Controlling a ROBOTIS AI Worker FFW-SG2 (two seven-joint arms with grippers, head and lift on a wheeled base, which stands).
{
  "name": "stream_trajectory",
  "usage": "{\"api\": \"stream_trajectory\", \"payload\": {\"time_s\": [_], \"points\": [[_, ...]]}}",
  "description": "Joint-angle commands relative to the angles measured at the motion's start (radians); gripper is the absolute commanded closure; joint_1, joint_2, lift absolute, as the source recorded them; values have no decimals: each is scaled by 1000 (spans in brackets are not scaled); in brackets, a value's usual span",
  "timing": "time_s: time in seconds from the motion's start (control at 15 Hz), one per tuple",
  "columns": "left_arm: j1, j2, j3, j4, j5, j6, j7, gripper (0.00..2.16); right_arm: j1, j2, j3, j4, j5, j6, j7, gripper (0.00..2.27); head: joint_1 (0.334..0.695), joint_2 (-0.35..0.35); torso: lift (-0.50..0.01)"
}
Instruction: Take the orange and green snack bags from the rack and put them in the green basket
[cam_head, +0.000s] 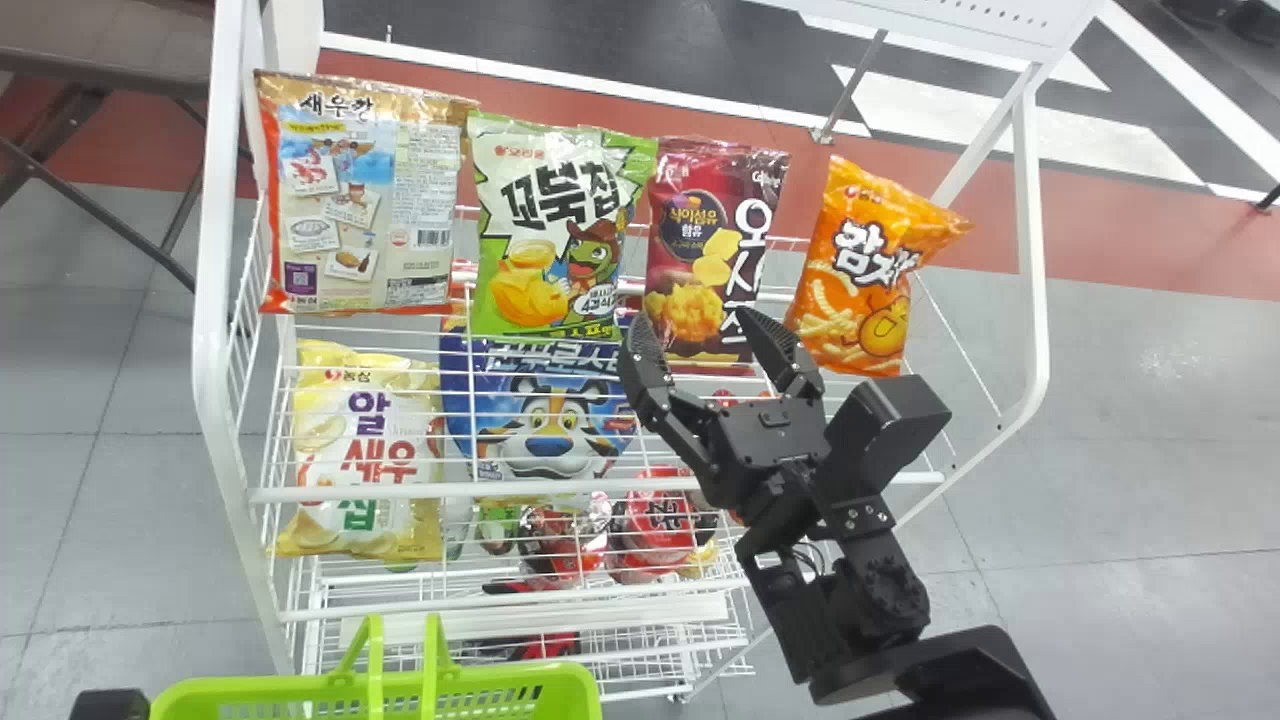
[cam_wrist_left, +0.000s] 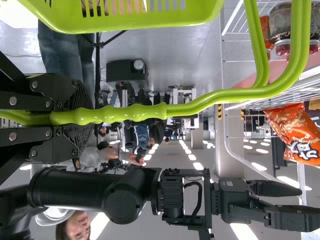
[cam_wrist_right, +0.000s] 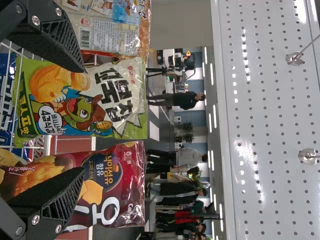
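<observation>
Crinkled, glossy orange film bag (cam_head: 868, 290), slanted, rests at the right of the white wire rack (cam_head: 210, 300); puffy green film bag (cam_head: 545, 230), turtle-printed, beside maroon bag (cam_head: 697, 240). Both are judged light, soft, slippery; best gripped gently across mid-width. Bottom support is poorly seen, possibly wire. Right pincer (cam_head: 697, 325) is spread; basket handle (cam_wrist_left: 117, 114) is clamped by left pincer (cam_wrist_left: 82, 117).

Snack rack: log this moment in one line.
right gripper: open, empty, facing green bag and maroon bag | left gripper: shut on green basket handle | green bag: on rack | orange bag: on rack
</observation>
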Motion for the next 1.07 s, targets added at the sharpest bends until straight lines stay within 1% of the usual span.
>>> {"api": "stream_trajectory", "payload": {"time_s": [0.0, 0.6, 0.8, 1.0], "points": [[2, 0, 0, 1, 0, -3, 4, 2148, 1, 1, 3, 3, 3, 0, 0, 113, 695, -350, 0], [2, 0, 2, 1, 0, -18, 10, 2148, 3, 5, 17, 23, 12, 0, 0, 113, 695, -350, 0], [2, 0, 2, 1, 0, -18, 10, 2148, -59, 3, 55, 109, 31, -9, -3, 113, 695, -350, 0], [2, 0, 2, 0, -2, -21, 9, 2148, -158, 5, 107, 225, 48, -49, -20, 113, 695, -350, 0]]}}
